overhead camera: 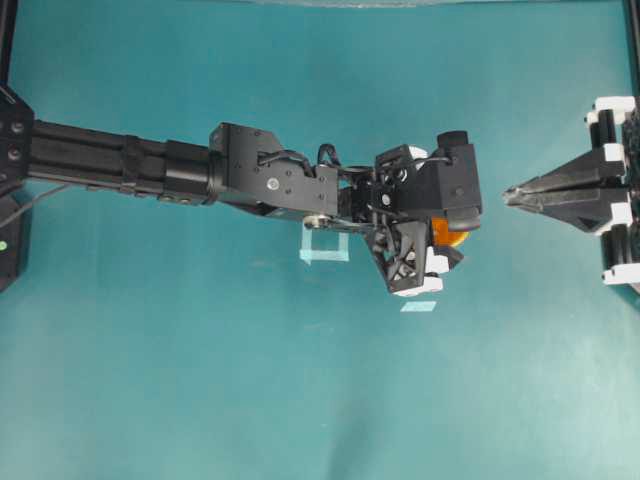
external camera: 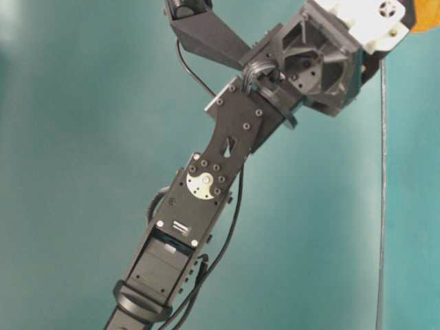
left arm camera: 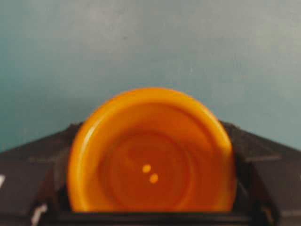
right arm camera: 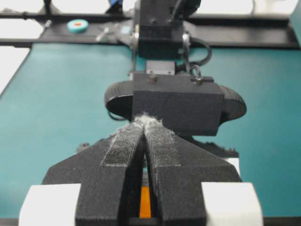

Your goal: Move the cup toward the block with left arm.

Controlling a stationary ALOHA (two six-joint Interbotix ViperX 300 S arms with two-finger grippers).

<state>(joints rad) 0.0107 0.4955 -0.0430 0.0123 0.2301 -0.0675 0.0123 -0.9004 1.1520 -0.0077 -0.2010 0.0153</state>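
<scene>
The orange cup (overhead camera: 449, 232) sits between the fingers of my left gripper (overhead camera: 440, 238), which is shut on it right of the table's middle. Its open mouth faces the left wrist camera, where the cup (left arm camera: 150, 160) fills the view between the black fingers (left arm camera: 28, 174). From table level only an orange edge of the cup (external camera: 423, 17) shows, at the top right past the gripper. My right gripper (overhead camera: 508, 195) is shut and empty, its tips (right arm camera: 146, 120) pointing at the left gripper. The block is hidden. An orange sliver (right arm camera: 145, 202) shows through the right finger gap; I cannot tell what it is.
A pale tape square (overhead camera: 325, 247) lies under the left forearm, and a smaller tape piece (overhead camera: 418, 306) lies just below the left gripper. A thin seam runs down at the right in the table-level view. A teal tape roll (right arm camera: 77, 25) rests beyond the table's far edge.
</scene>
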